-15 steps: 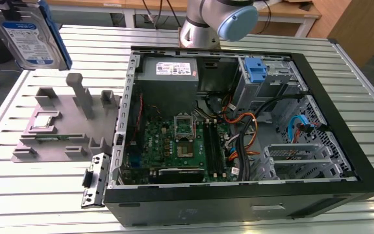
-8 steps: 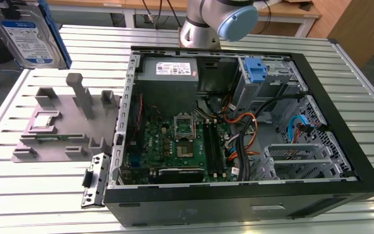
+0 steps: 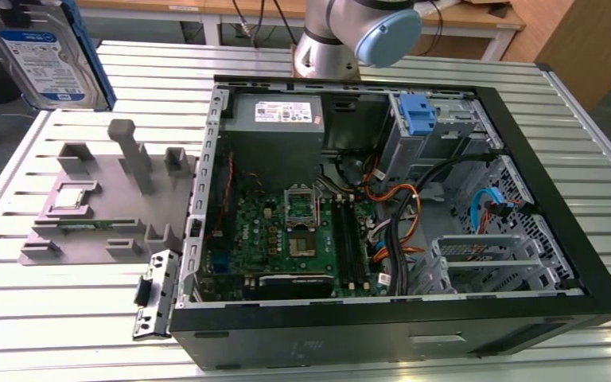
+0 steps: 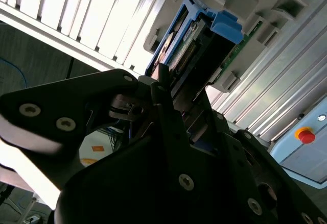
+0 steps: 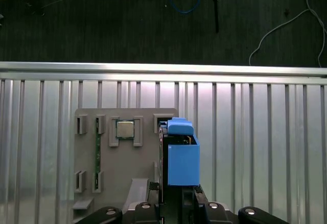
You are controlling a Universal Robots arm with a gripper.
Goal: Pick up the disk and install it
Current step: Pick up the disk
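Disk point(image 3: 45, 52) gripped, off the table.
The silver drive, with a white-and-blue label and blue edge rails, is seen at ten o'clock from the open computer case point(image 3: 317, 338) in the exterior view. It is clamped between the closed fingers of the gripper point(image 5: 179, 199), over the grey parts tray point(image 5: 127, 157).

The disk point(image 3: 47, 57) and the arm point(image 3: 356, 33), both partly beyond the exterior view's top edge.

The disk point(image 3: 42, 56) shows a glossy paper label and smooth blue plastic rails. The worktop point(image 3: 61, 318) is ribbed, bright bare metal; the grey fixture point(image 3: 93, 171) looks matt plastic; the gripper point(image 5: 179, 198) matt black.
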